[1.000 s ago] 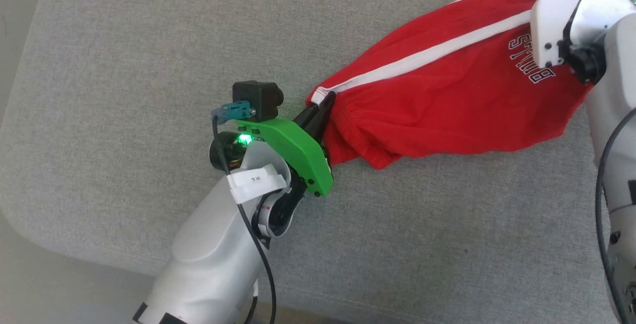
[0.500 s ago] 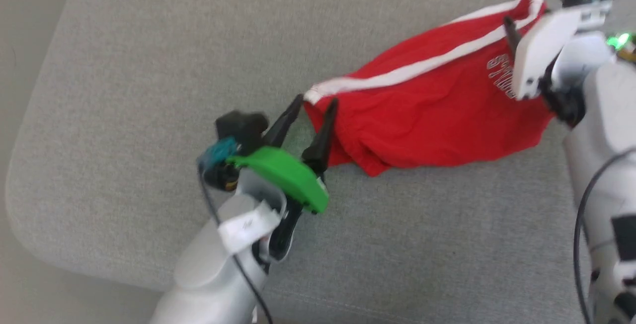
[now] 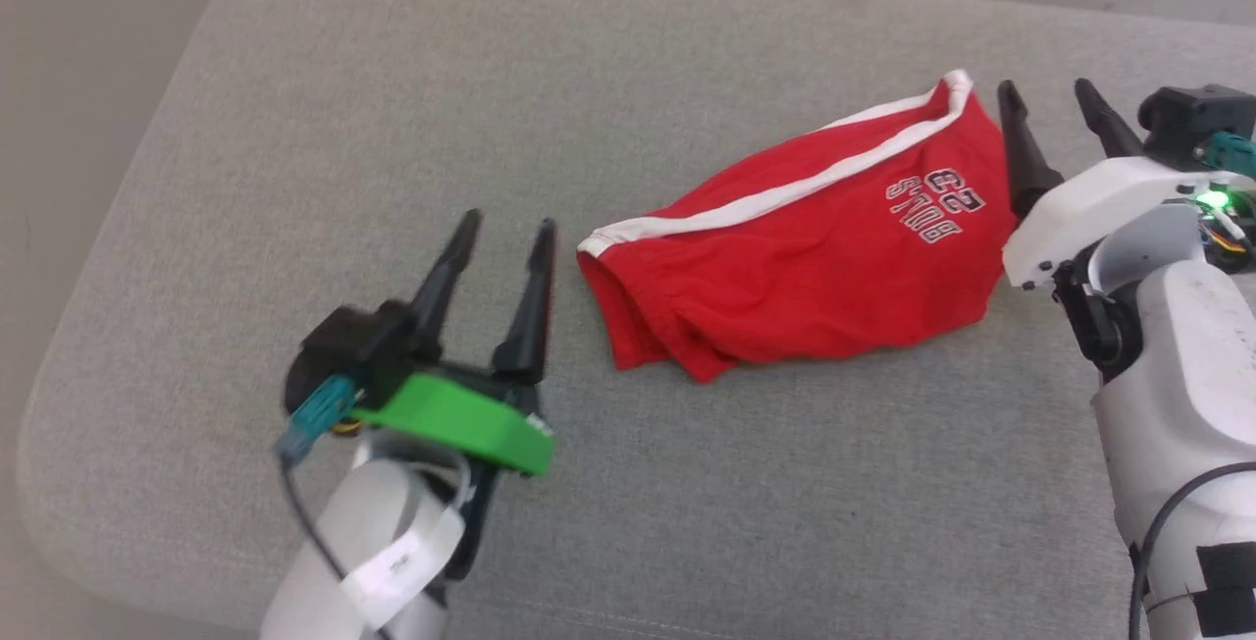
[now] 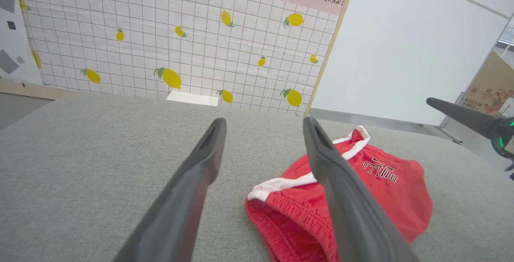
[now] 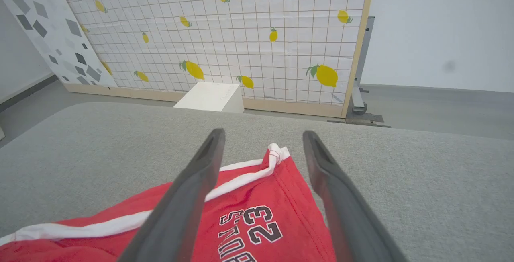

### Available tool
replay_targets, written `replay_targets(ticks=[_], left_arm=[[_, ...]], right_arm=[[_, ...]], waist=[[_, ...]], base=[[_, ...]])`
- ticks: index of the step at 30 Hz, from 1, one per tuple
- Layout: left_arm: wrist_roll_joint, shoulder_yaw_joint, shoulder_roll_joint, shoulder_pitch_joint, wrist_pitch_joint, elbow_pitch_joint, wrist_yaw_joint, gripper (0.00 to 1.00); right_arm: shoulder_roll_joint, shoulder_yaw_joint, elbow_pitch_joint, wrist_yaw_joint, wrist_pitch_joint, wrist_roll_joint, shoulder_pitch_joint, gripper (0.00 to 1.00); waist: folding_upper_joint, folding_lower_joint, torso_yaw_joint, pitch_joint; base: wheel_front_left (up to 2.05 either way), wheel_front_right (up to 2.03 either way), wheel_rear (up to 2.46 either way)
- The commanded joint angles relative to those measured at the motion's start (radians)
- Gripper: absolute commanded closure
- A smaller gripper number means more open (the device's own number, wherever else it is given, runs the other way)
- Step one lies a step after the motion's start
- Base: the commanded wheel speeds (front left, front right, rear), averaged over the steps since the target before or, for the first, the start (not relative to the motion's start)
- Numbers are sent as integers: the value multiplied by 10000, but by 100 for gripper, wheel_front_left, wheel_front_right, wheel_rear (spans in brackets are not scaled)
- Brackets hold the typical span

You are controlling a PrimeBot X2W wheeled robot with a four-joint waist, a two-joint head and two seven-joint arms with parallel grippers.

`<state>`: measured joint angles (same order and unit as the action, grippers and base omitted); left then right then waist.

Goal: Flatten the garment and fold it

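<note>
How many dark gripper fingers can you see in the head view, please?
4: two on the left gripper, left of the red BULLS 23 shorts; two on the right gripper, right of them. None seems hidden.

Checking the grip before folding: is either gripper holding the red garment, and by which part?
Nothing is held. The left gripper and right gripper both stand open; the garment lies loose on the cushion.
</note>
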<state>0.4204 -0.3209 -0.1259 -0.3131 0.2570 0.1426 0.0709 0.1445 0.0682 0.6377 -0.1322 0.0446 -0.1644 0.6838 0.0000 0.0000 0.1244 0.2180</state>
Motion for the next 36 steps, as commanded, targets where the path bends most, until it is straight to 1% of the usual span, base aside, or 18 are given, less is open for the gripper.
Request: replay_targets(ticks=[1,4,9,11,15,19,22,25,27,28,31,35,36], left_arm=[[-267,265,59,269,45,-181,110,0],[-835,913,239,717,45,-546,298,0],[-1196,1856,539,1221,46,-819,433,0],[-1256,2140,623,1336,46,-884,467,0],[-1337,2547,715,1438,46,-1031,514,0],[-1342,2593,747,1427,46,-1115,548,0],[-1123,2494,752,1347,47,-1233,558,0],[-1010,2418,753,1260,47,-1337,555,0],[-917,2350,754,1134,47,-1435,532,0],[-812,2254,755,994,47,-1542,504,0],[-725,2152,755,859,47,-1671,457,0],[-663,2066,755,763,47,-1740,399,0],[-664,2051,755,753,47,-1748,388,0]], right_arm=[[-5,94,-43,15,31,-123,-152,0],[19,389,132,15,-201,-363,-65,0],[77,882,830,15,-1089,-665,479,0],[154,1150,1190,15,-1469,-644,799,0],[345,1756,1991,15,-2242,-255,1507,0],[547,2377,2733,15,-3165,501,2147,0],[612,2725,3068,15,-3862,1152,2585,0],[605,2928,3208,15,-4452,1648,2915,0],[653,3091,3166,15,-4874,2208,3180,0],[671,3219,3108,15,-5298,2619,3368,0],[620,3232,3105,15,-5912,2928,3508,0],[482,2961,3298,15,-6981,2984,3561,0],[435,2874,3379,15,-7310,2898,3545,22]], waist=[[0,0,-130,-143],[0,0,-101,-126],[0,0,52,70],[0,0,166,204],[0,0,397,510],[0,0,656,860],[0,0,791,1180],[0,0,880,1479],[0,0,963,1773],[0,0,1056,2028],[0,0,1119,2259],[0,0,1146,2389],[0,0,1148,2387]], base=[[0,0,0],[0,0,0],[0,0,0],[0,0,0],[0,0,0],[0,0,0],[0,0,0],[0,0,0],[0,0,0],[0,0,0],[0,0,0],[0,0,0],[0,0,0]])
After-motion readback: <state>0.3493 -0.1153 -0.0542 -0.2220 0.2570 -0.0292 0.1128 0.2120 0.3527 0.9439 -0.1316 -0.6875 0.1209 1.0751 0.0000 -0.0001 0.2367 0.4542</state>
